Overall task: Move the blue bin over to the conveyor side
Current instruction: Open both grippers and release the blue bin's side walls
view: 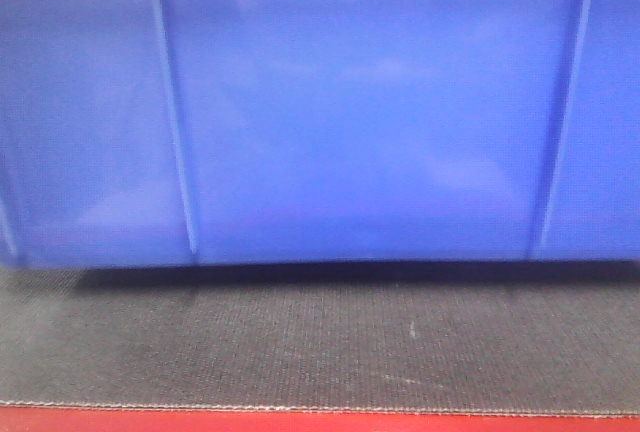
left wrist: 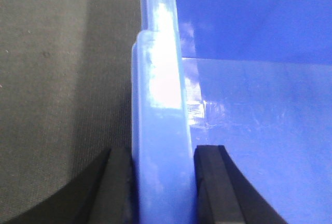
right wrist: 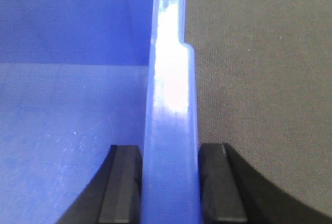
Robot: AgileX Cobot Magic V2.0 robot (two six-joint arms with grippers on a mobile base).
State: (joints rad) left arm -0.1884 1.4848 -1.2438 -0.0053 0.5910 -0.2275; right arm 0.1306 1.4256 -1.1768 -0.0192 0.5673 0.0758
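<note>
My left gripper (left wrist: 162, 185) pinches the blue bin (left wrist: 158, 110) by its rim, one finger either side. My right gripper (right wrist: 170, 182) pinches the opposite rim likewise. Between them, the bin sits on the conveyor (view: 330, 342), belt outside each gripper.

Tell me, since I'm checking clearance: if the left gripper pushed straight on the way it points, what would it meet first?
The left gripper straddles the rim of the blue bin, so the rim itself comes first, likely bottoming between the fingers; their depth there is hidden.
</note>
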